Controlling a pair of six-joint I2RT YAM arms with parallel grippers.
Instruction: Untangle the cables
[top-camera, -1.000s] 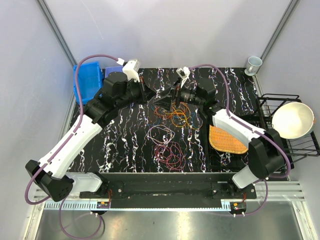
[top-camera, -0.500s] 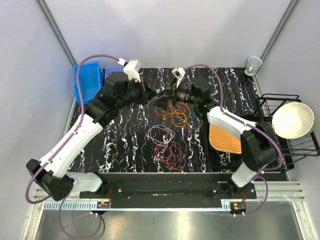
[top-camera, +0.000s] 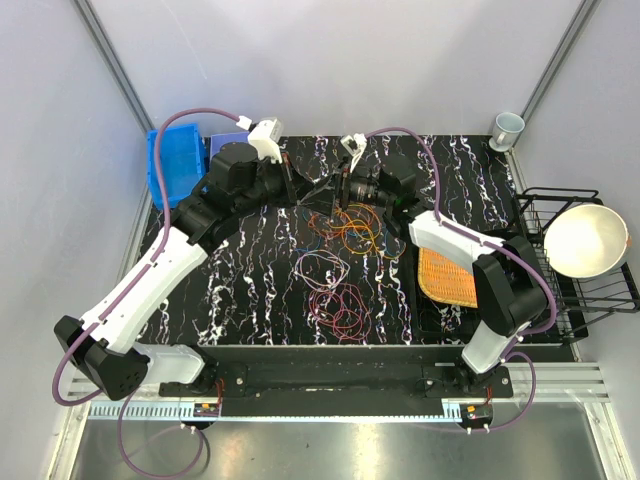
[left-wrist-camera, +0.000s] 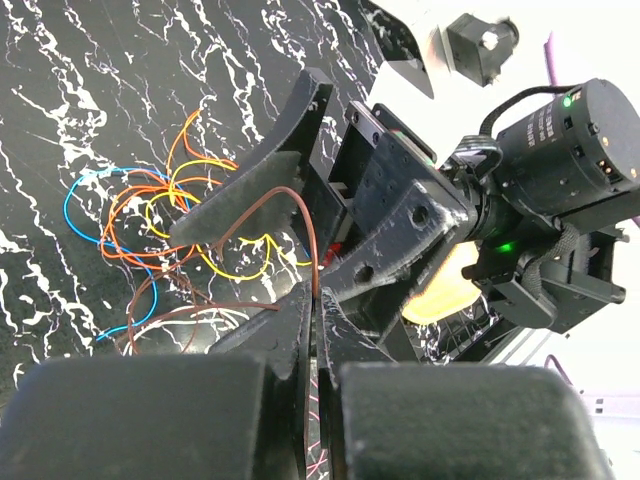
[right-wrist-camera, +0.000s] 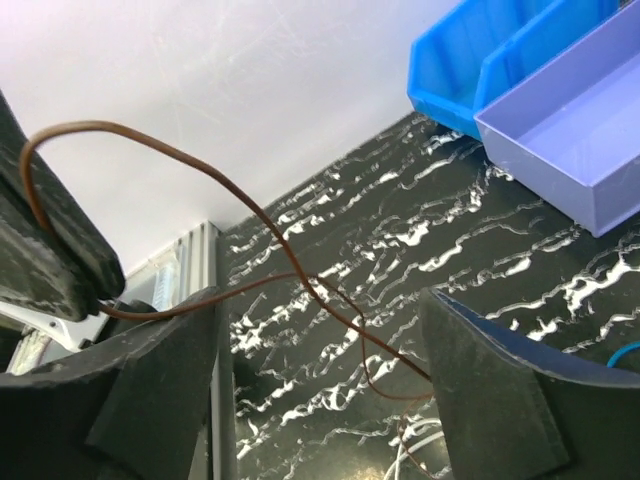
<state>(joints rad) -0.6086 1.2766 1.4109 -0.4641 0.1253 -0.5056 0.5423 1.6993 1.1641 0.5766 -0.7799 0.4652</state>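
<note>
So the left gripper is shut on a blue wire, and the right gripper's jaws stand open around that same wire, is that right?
Not quite. The left gripper is shut on the brown wire, not a blue one, as the left wrist view shows. The blue wire lies loose on the surface, held by nothing. The rest holds: the right gripper stands open with the brown wire running between its jaws.

We can read no text, label, brand, number or sign on anything in these views.
</note>
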